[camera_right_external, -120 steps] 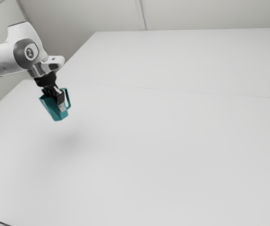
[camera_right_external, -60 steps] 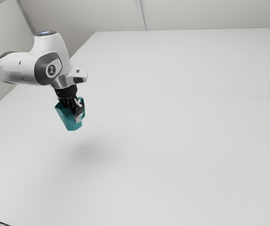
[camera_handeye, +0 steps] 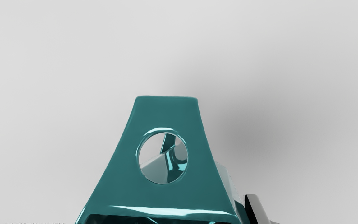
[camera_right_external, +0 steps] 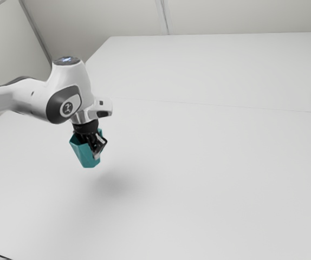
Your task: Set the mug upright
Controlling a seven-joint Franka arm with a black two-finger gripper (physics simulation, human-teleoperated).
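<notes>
In the exterior view my gripper [camera_right_external: 94,144] is shut on the teal mug [camera_right_external: 84,153], holding it in the air over the table. The mug's wide open rim faces up and its narrower base points down, with a slight tilt. Black finger parts cover some of its side. In the wrist view the gripper [camera_handeye: 169,217] has one grey-and-black fingertip [camera_handeye: 257,207] beside the mug [camera_handeye: 166,115], while the other fingertip is hidden. A tapered teal face with a round hole is toward the camera, and the dark mouth lies at the bottom edge.
The white table [camera_right_external: 199,179] spreads below and around the mug, with the mug's soft shadow on it. A large pale panel [camera_right_external: 209,70] stands beyond the table's far edge, and a dark line crosses the exterior view's lower left corner.
My arm has carried the mug toward the exterior view's right and lower in that view. The mug leans less than before, and its shadow has moved along with it.
</notes>
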